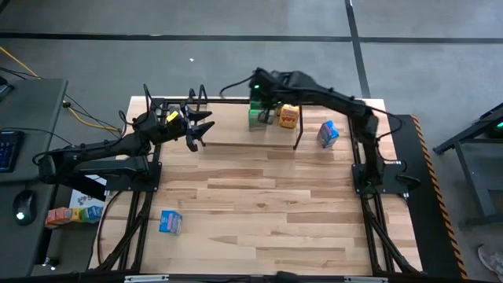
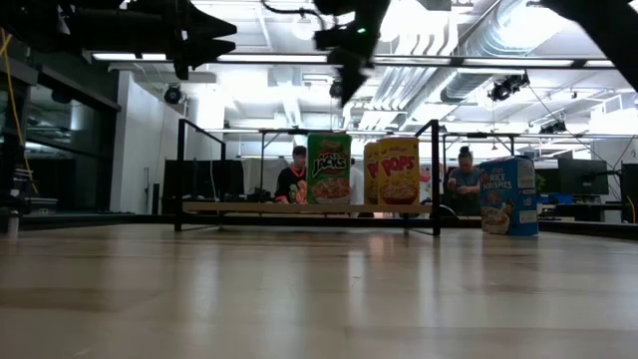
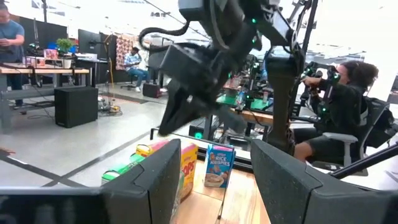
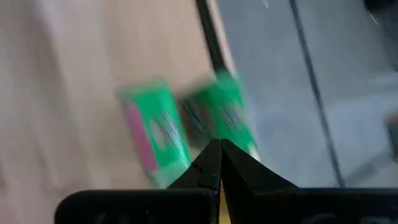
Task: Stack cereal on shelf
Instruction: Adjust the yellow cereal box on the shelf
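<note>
The shelf (image 1: 228,126) stands at the table's far edge, its pale plank (image 2: 259,207) between black wire hoops. Two green cereal boxes (image 4: 155,134) (image 4: 221,112) stand upright on it side by side; only one (image 2: 328,182) shows in the low view. Two yellow-orange boxes stand upright to their right. My right gripper (image 4: 219,149) hovers shut above the green boxes (image 1: 258,118), with a gap under it in the low view (image 2: 342,88). My left gripper (image 1: 196,130) is open, raised by the shelf's left end.
One blue box (image 1: 328,134) stands on the table just right of the shelf (image 2: 508,194). Another blue box (image 1: 170,222) lies near the table's near left corner. More boxes (image 1: 67,214) sit off the table to the left. People sit in the room beyond.
</note>
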Controlling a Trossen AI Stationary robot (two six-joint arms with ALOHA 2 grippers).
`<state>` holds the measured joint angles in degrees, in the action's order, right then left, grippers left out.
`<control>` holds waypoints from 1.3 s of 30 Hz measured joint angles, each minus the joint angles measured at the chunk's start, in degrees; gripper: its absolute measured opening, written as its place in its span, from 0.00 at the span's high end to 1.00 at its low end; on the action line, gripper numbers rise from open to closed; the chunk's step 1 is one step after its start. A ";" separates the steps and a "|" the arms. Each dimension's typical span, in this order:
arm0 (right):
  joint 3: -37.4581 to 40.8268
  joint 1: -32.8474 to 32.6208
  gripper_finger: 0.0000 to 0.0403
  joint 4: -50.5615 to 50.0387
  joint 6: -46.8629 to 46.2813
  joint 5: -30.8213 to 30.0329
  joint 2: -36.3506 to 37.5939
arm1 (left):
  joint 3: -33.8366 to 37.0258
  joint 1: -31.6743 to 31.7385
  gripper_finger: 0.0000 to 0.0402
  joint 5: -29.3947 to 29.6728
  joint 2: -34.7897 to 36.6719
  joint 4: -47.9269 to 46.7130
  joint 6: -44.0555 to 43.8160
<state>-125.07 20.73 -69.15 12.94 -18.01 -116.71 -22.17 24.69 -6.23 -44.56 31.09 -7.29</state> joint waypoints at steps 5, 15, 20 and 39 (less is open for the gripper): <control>8.59 1.08 1.00 -2.20 -5.58 -5.55 9.85 | 0.00 0.00 0.54 -0.01 0.00 -0.03 0.00; 45.52 4.17 1.00 15.13 -13.27 -6.89 38.00 | 0.00 0.00 0.54 -0.01 -0.02 -0.30 -0.09; 59.84 8.80 1.00 24.28 -23.19 -9.21 49.96 | 0.00 0.00 0.54 -0.01 -0.02 -0.25 -0.99; 93.92 22.62 1.00 70.99 -44.06 18.79 53.88 | 0.00 0.00 0.54 -0.01 -0.04 -0.17 -0.64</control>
<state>-31.16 43.35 1.84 -31.11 0.78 -62.83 -22.17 24.69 -6.24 -44.60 30.92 -7.93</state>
